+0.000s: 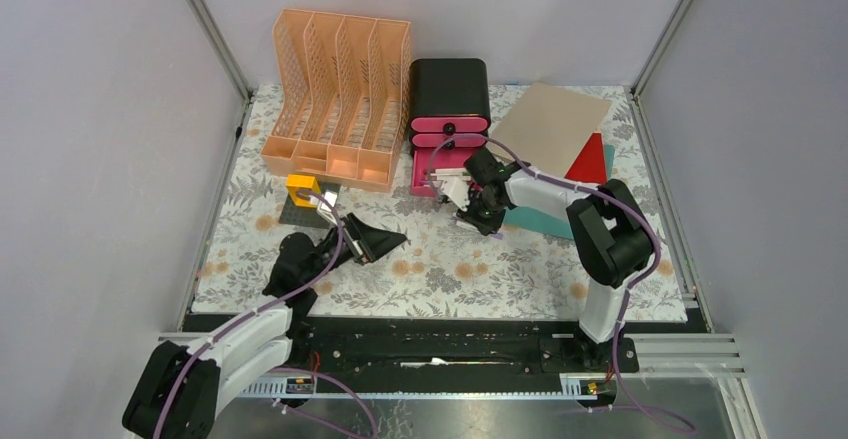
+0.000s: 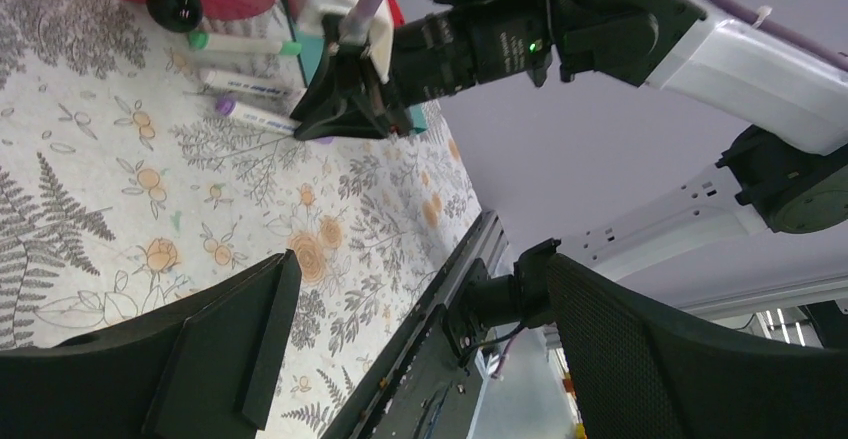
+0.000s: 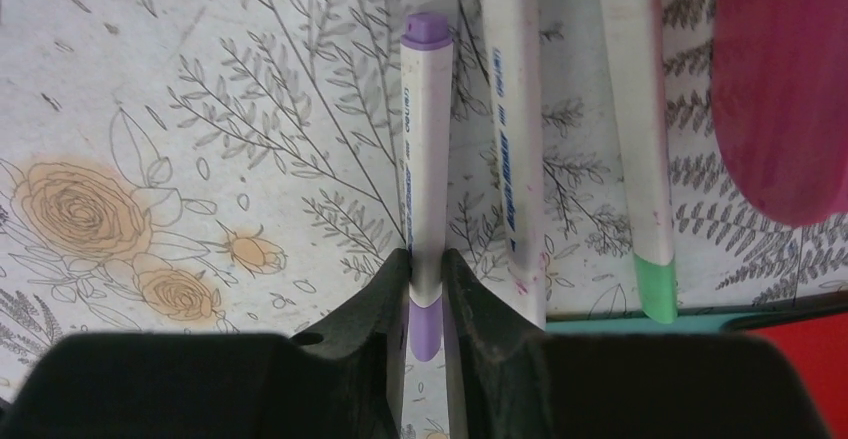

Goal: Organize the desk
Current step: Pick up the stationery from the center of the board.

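Pinching the purple-capped pen (image 3: pixel 424 159) lying on the desk (image 1: pixel 480 281), right hand (image 3: pixel 427 259) clamped snugly — left hand (image 1: pixel 378 243) spread wide, empty.

Right claw (image 3: pixel 427 277) points down, pinched nearly together; left claw (image 1: pixel 388 249) gapes wide, low.

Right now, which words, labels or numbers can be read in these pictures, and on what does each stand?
On the purple pen: blue print along the barrel, too blurred to read.
On the middle pen: blue print, also too blurred to read.
No other text can be read.
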{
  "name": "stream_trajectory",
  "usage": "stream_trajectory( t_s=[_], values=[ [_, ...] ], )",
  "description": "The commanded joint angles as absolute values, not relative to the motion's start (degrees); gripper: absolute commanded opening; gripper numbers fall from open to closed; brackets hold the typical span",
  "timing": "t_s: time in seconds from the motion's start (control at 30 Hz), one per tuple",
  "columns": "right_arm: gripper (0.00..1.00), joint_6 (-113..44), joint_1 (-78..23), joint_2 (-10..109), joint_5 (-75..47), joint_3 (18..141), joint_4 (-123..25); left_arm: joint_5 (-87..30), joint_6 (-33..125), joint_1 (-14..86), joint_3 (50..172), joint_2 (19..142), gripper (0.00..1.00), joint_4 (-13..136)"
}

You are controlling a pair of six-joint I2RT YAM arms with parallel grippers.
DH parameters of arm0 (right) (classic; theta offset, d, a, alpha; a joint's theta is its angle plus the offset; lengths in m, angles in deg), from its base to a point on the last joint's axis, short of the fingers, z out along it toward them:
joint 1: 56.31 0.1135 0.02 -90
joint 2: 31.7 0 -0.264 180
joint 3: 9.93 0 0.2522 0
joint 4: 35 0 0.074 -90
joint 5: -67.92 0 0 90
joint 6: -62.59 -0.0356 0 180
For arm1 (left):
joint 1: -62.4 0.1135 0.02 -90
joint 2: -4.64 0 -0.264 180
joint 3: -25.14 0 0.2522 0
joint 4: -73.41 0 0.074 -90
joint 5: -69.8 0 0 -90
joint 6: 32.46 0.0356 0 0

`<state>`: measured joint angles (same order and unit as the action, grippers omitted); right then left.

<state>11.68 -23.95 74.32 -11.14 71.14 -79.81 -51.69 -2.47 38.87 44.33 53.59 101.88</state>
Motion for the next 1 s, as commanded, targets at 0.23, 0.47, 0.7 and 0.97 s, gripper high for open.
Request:
stream_trajectory(
  t_s=[0.23, 0.47, 0.7, 0.97],
  values=[
    [0.03, 12.6, -16.2, 72.4, -16.1, 65.5, -77.2, -43.9, 3.1, 38.7, 44.3, 45.4, 0.99, 101.1],
    [0.0, 12.7, -16.2, 71.8, -16.3, 64.3, -76.1, -42.7, 3.4, 38.7, 44.5, 48.6, 0.99, 103.6],
    [0.0, 13.4, -16.2, 69.7, -12.9, 63.4, -76.1, -43.6, -2.8, 38.8, 43.5, 59.4, 0.99, 115.4],
    [0.0, 11.6, -16.2, 69.1, -9.5, 64.4, -76.9, -45.4, -4.6, 38.7, 44.2, 66.0, 0.99, 119.1]
  ],
)
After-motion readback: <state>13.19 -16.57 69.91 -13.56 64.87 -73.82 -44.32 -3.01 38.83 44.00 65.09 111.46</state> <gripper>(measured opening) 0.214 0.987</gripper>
